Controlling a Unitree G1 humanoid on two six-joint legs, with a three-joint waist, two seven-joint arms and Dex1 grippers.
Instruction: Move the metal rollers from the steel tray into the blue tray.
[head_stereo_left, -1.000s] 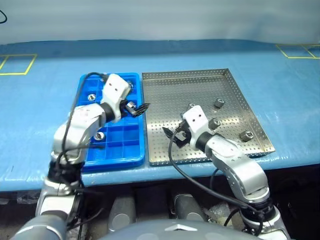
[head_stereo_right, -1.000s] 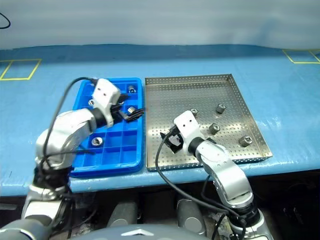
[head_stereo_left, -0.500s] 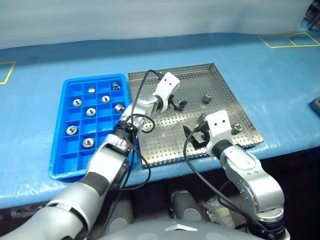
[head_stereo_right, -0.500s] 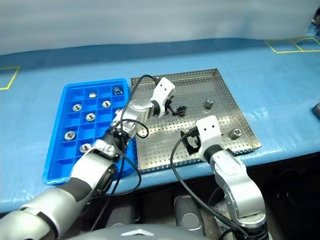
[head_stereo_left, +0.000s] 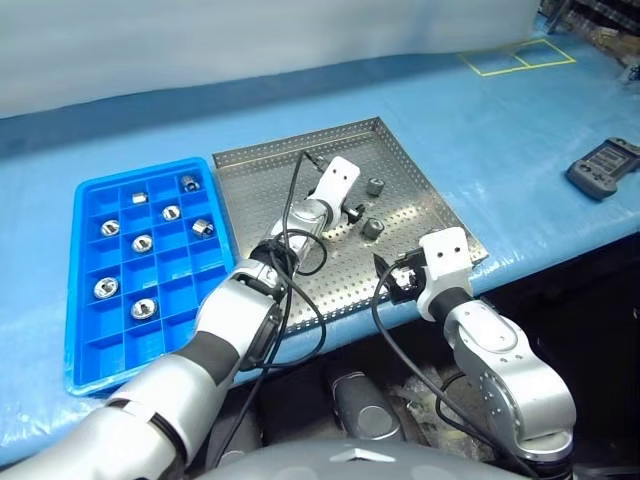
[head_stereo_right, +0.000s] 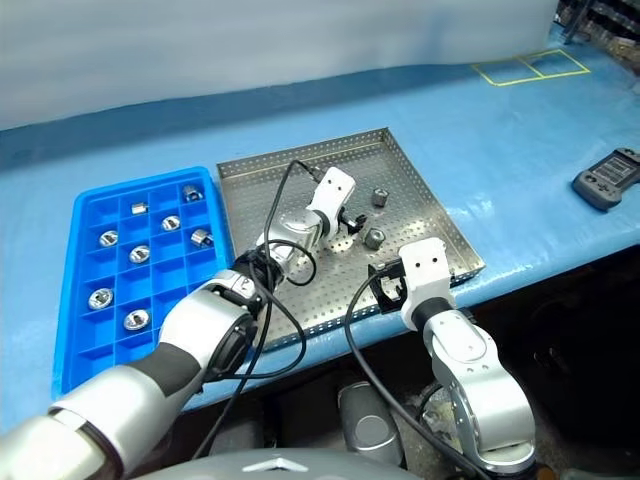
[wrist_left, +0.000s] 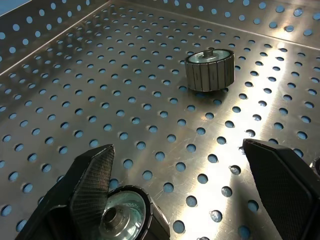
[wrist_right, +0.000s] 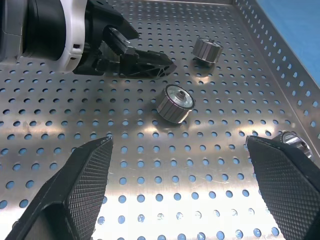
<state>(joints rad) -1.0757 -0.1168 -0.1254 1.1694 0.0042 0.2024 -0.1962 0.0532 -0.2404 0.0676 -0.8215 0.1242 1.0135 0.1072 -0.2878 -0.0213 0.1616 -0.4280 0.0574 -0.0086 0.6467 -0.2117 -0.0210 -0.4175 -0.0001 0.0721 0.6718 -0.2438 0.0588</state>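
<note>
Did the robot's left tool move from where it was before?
Yes. The left tool went from over the blue tray across to the steel tray, next to a roller.

Left arm: silver-grey rounded shells, with black bands at the joints.
Left wrist block: was a white, boxy housing with small dark dots on its face.
Left gripper: black, two short fingers with a fine diamond-knurled face.
Left cable: thin, black, looped loosely alongside the forearm.
Right arm: silver-grey, smooth, bulging segments with a black ring below the wrist.
Right wrist block: white, square-edged, two small dark dots.
Right gripper: black, its fingers broad wedges with a cross-hatched texture.
Right cable: black, curved in a long arc below the arm.
</note>
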